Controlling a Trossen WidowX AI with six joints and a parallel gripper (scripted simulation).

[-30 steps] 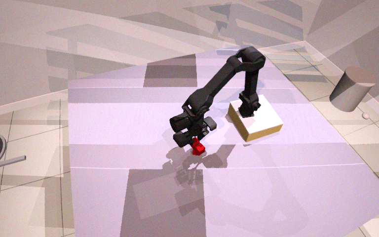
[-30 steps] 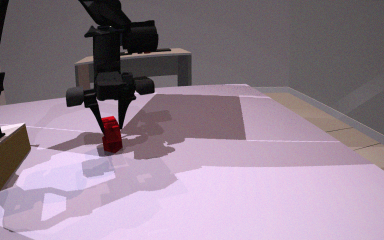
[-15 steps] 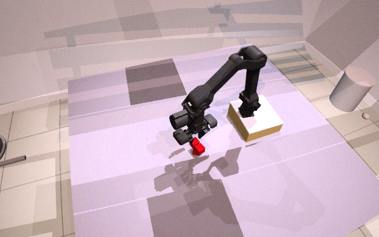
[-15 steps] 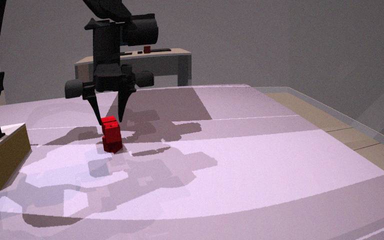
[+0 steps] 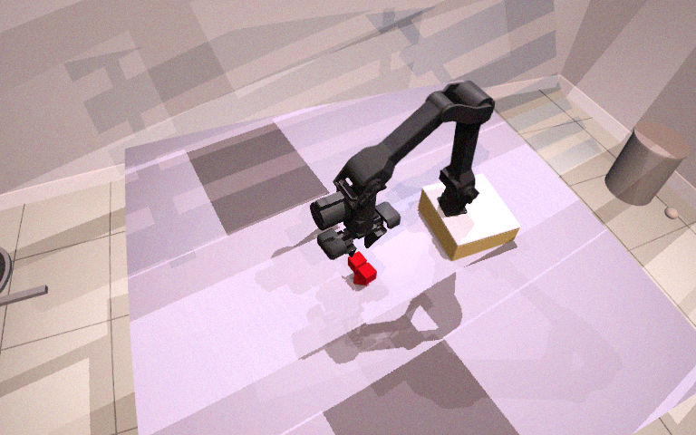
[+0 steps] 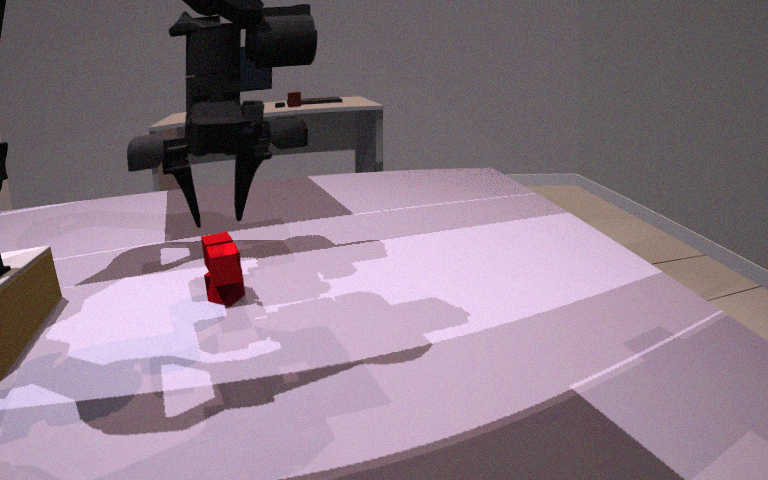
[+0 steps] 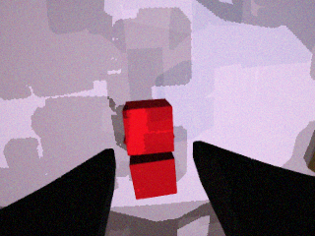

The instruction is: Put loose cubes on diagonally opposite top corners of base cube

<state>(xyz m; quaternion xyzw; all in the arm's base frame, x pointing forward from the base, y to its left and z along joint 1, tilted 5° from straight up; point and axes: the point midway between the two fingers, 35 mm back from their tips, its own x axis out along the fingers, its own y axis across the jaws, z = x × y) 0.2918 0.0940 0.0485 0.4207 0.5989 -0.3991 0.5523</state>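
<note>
My gripper (image 6: 216, 217) hangs empty above the red stack (image 6: 223, 268), fingers apart. Two red cubes (image 7: 150, 126) sit atop the base cube (image 6: 225, 292) on the lilac table (image 6: 509, 266). To finish well, I should rise straight up, clear of the stack, so no fingertip nudges either cube.

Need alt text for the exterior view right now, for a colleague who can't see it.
The open, empty gripper hangs just above a stack of red cubes standing alone on the pale table, touching none. The arm's tan-sided pedestal shows at left.
</note>
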